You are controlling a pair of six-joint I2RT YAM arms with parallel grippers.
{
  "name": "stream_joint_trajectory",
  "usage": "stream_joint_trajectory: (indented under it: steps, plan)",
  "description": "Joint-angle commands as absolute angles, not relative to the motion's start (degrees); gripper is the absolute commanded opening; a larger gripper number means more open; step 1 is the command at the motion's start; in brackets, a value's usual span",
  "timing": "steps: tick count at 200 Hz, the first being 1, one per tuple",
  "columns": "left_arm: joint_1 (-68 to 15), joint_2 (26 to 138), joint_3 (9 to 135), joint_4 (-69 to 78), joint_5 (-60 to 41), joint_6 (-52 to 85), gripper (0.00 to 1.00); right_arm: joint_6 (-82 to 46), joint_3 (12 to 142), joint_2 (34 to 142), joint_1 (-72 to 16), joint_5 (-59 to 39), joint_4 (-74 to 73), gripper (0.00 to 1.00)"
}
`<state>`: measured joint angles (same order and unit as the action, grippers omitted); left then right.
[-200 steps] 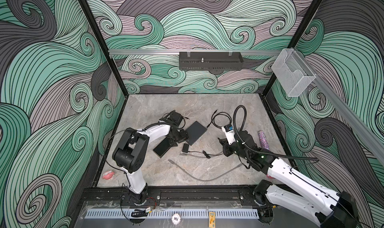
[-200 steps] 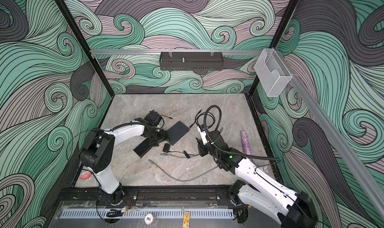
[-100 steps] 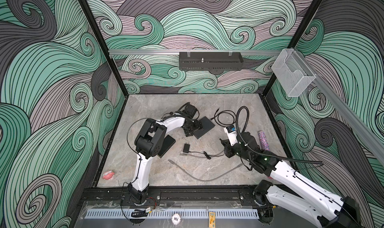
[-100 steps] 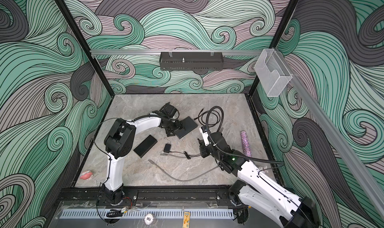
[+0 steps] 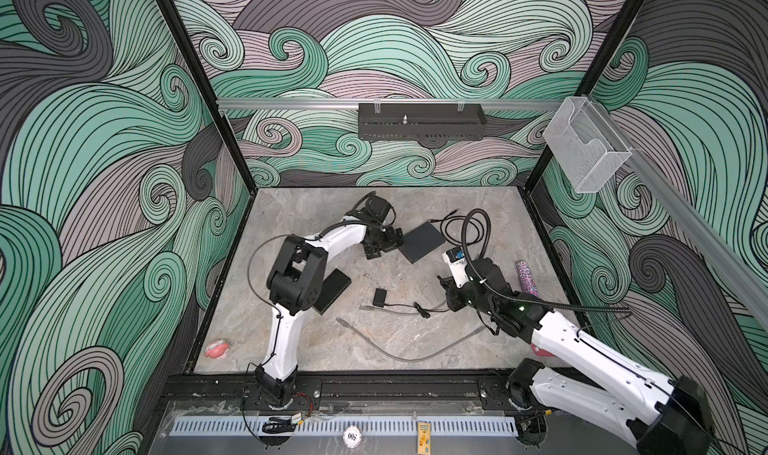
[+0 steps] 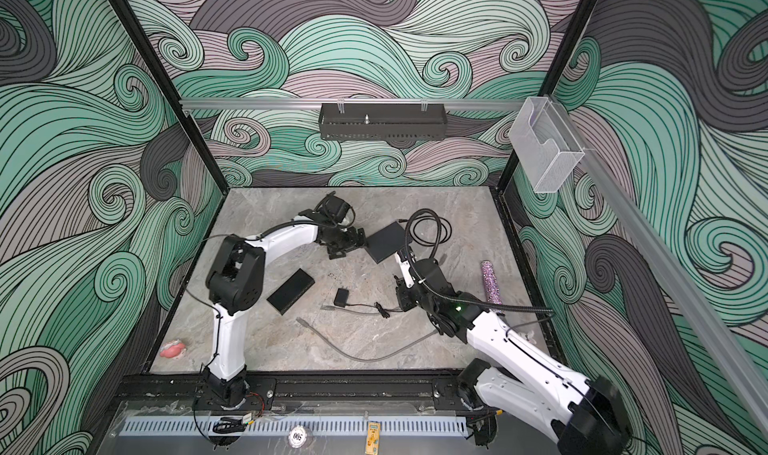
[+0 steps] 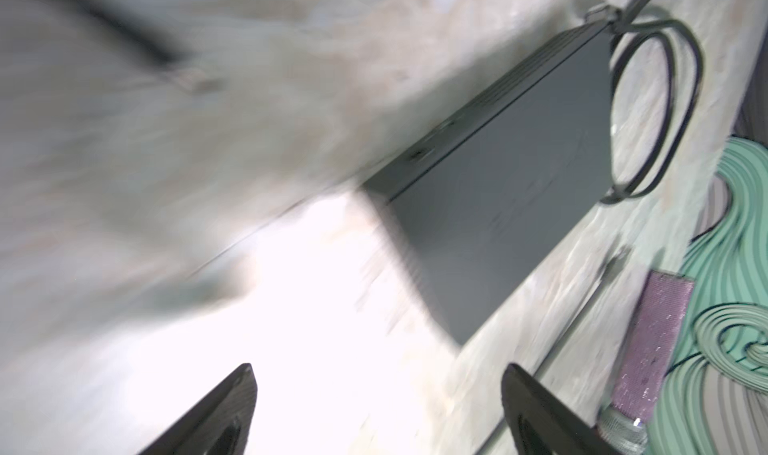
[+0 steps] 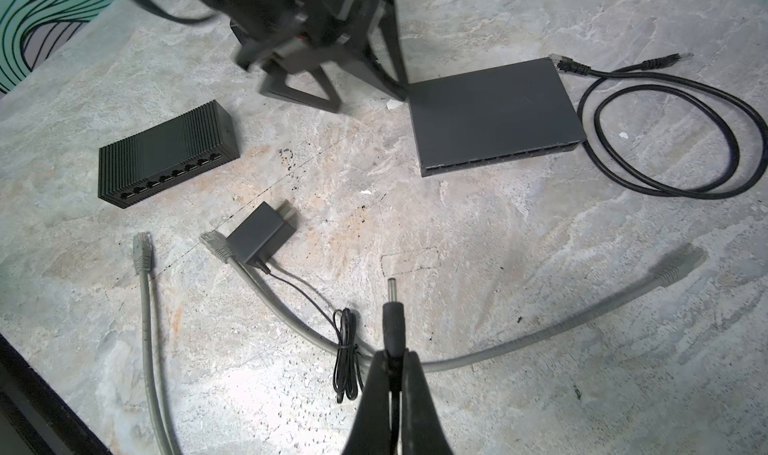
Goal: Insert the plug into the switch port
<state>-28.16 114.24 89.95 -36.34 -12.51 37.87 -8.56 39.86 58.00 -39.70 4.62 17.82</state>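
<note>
Marbled surface (image 8: 519, 232): you're pinching the barrel plug (image 8: 393, 320) in right fingers (image 8: 374, 390), left fingers (image 7: 224, 411) gaping empty; aim squarely at the ribbed switch (image 8: 166, 149).

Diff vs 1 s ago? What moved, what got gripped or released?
The left gripper swung toward the back right, and the flat square dark-grey box shifted that way with it. The gripper now stands open by the box's corner, holding nothing. Unchanged: the right gripper shut on the black barrel plug, the narrow ribbed black switch, and the long grey cable.
</note>
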Motion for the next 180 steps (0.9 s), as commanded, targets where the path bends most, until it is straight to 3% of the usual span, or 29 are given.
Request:
stream_joint_trajectory:
  steps: [1, 47, 62, 90, 118, 180]
  plan:
    - [-25.51, 104.02, 85.91, -48.99, -1.39, 30.26, 0.99, -5.47, 47.65, 63.44, -37.66, 7.92, 12.38, 0.0]
    - [-21.94, 95.82, 78.4, -58.36, 5.43, 28.1, 0.98, -3.89, 63.27, 73.34, -28.16, 14.49, 17.4, 0.0]
    - [-22.02, 94.69, 76.82, -58.21, 7.31, 23.49, 0.94, -4.28, 64.07, 73.37, -24.71, 14.38, 18.31, 0.0]
    - [-24.34, 96.19, 75.8, -59.55, 6.52, 8.6, 0.89, -4.83, 60.91, 69.93, -21.92, 12.46, 19.49, 0.0]
    - [-26.61, 97.76, 74.97, -59.81, 15.37, 5.6, 0.94, -5.91, 55.58, 65.03, -22.07, 9.16, 19.95, 0.0]
    - [-26.5, 103.94, 74.83, -57.02, 12.45, -3.94, 0.95, -8.09, 47.64, 61.2, -23.76, 1.73, 19.76, 0.0]
